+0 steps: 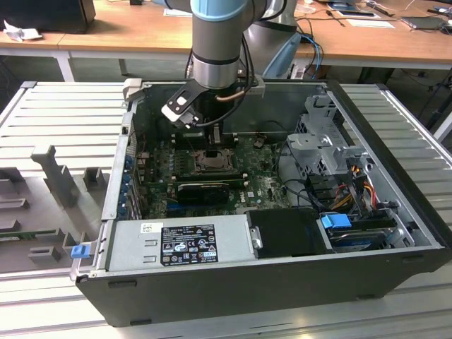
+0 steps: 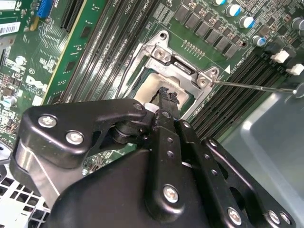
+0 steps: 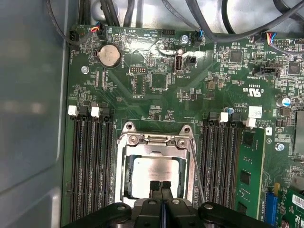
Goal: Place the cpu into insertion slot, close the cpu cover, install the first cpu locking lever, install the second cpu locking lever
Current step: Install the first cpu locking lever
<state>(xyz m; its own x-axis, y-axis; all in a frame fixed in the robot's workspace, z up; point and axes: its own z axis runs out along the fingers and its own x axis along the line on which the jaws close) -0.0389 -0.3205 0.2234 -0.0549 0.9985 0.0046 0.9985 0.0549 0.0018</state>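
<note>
Gripper [image 1: 210, 143] upper-centre in the exterior view, clenched on nothing over the cpu cover [image 3: 154, 142] — I'd press straight down, evenly.

Printed sticker [image 1: 187, 244] on power supply [image 1: 131, 247], white lettering [image 3: 255, 89] across motherboard [image 3: 156, 108], nothing clearly readable

Wooden desk [image 1: 127, 28] far behind the pincer [image 1: 207, 141], papers [image 1: 371, 22] and cables [image 1: 316, 44] lying on it, ribbed grey metal tabletop [image 1: 70, 106] spreading around the pincer

Exterior view looks down at an angle, from farther off, into the open computer case [image 1: 282, 282]. Both wrist views look closely past the gripper [image 3: 160, 185] [image 2: 168, 95] onto the insertion slot [image 3: 156, 140] [image 2: 183, 66].
</note>
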